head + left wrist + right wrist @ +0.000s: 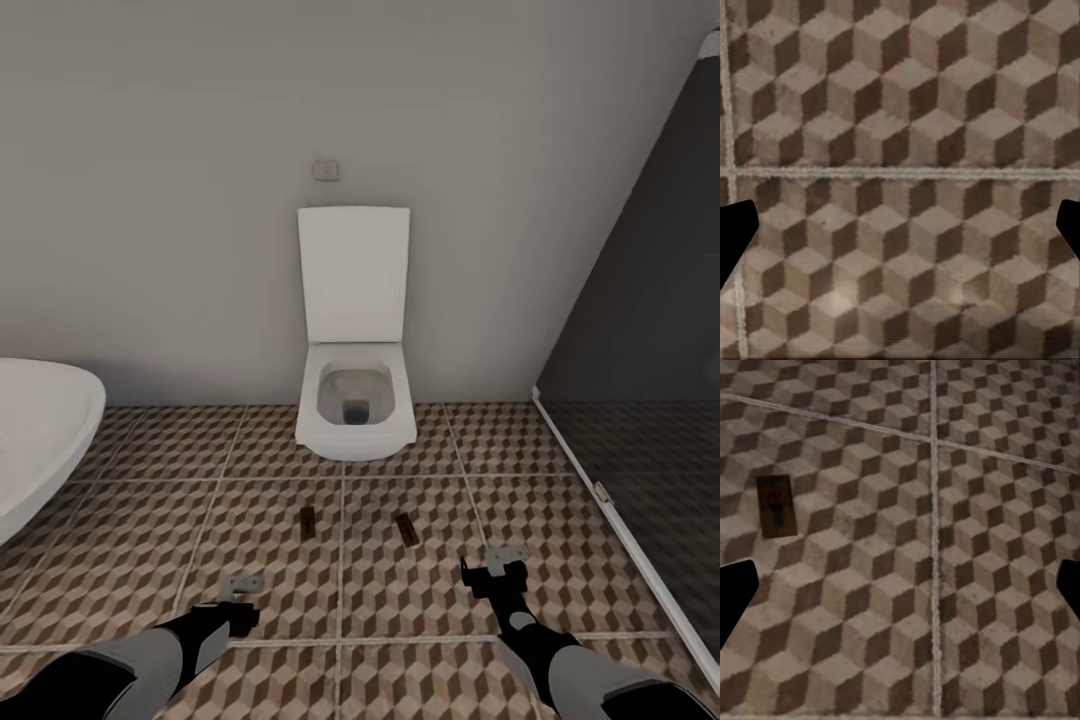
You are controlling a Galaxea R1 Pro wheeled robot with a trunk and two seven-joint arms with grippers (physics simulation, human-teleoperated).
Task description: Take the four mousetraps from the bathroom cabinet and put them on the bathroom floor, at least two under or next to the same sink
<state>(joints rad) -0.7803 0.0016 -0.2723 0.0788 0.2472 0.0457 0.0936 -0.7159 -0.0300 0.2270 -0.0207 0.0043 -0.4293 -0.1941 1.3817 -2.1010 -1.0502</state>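
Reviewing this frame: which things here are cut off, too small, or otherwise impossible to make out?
- Two small brown wooden mousetraps on the cube-patterned tile floor: too small in the head view to show wire or set state.
- In the right wrist view, one trap is blurred.
- White oval bathtub: cut by the head view's left edge.
- Dark shower enclosure: cut by the right edge.

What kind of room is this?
A bathroom: a white wall-hung toilet with its lid up, a white tub rim beside it, and a dark glass shower screen, all on a cube-patterned tile floor.
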